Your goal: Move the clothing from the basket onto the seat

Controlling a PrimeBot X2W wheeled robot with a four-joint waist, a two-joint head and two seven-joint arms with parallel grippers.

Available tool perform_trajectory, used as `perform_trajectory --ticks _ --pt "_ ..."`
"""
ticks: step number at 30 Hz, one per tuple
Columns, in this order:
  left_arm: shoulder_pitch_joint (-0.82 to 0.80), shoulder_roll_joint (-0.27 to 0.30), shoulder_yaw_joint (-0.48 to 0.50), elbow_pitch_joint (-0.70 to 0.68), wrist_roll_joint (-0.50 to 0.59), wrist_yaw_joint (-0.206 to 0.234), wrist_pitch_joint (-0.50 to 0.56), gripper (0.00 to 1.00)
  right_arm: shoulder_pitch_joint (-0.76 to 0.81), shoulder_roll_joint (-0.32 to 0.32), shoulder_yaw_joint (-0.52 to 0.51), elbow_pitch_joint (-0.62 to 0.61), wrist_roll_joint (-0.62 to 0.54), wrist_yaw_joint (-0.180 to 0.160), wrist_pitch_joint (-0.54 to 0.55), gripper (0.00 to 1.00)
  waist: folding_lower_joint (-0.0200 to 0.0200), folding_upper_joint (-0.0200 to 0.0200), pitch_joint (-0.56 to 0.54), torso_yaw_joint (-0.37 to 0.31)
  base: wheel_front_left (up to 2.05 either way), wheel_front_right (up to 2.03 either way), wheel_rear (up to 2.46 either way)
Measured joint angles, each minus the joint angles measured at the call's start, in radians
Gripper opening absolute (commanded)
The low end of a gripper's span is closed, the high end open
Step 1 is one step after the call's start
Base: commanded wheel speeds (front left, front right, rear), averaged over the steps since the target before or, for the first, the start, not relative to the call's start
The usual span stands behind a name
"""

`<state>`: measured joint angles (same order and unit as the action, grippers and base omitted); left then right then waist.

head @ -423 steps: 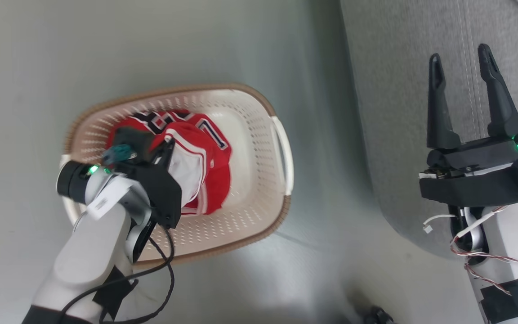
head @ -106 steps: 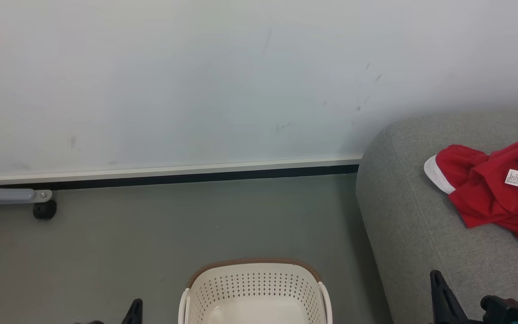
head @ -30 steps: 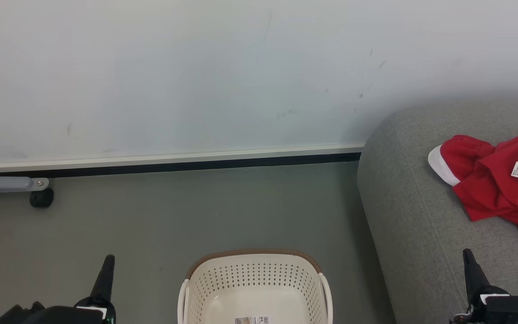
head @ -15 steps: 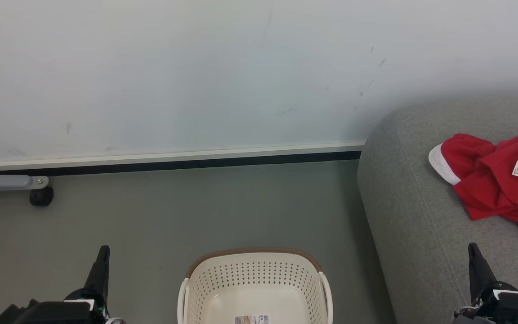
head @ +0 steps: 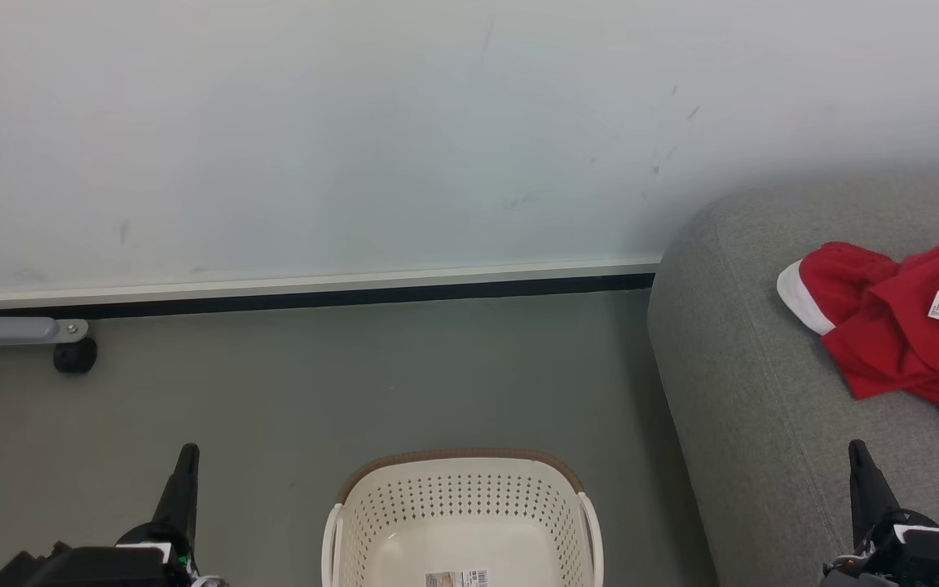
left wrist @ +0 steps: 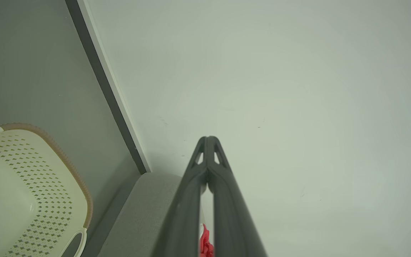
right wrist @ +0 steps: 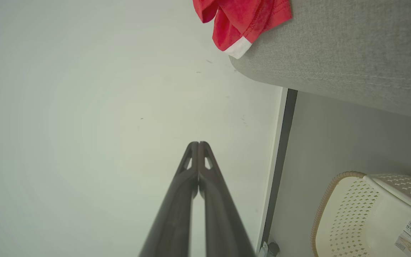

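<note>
The red clothing (head: 897,334) with white trim lies crumpled on the grey seat (head: 747,367) at the right; a white label shows on it. It also shows on the seat (right wrist: 334,53) as red clothing (right wrist: 243,21) in the right wrist view. The cream basket (head: 461,497) stands on the floor at bottom centre, with just a barcode sticker on its bottom. My left gripper (head: 184,461) is shut at lower left, left of the basket, holding nothing. My right gripper (head: 859,456) is shut at lower right over the seat's front. Both wrist views show fingertips (left wrist: 209,141) pressed together.
A pale wall with a dark baseboard (head: 315,297) runs behind the grey floor. A grey frame leg with a black caster (head: 74,356) stands at far left by the wall. Open floor lies between the basket and the wall.
Compared with a second ago, both grippers sit slightly further up and outward in the head view; since half a second ago nothing has moved. Long before, the clothing was in the basket.
</note>
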<state>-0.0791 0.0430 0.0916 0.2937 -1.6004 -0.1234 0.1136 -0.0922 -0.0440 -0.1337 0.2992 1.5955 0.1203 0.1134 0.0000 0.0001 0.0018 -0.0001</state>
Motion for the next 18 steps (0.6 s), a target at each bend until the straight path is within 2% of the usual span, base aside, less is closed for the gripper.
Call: perform_trajectory --ticks 18 --pt "0.000 0.000 0.000 0.000 0.000 0.000 0.000 0.00 0.000 0.000 0.000 0.000 0.000 0.000 0.000 0.00 0.0000 0.0000 0.000 0.000 0.00 0.00 0.00"
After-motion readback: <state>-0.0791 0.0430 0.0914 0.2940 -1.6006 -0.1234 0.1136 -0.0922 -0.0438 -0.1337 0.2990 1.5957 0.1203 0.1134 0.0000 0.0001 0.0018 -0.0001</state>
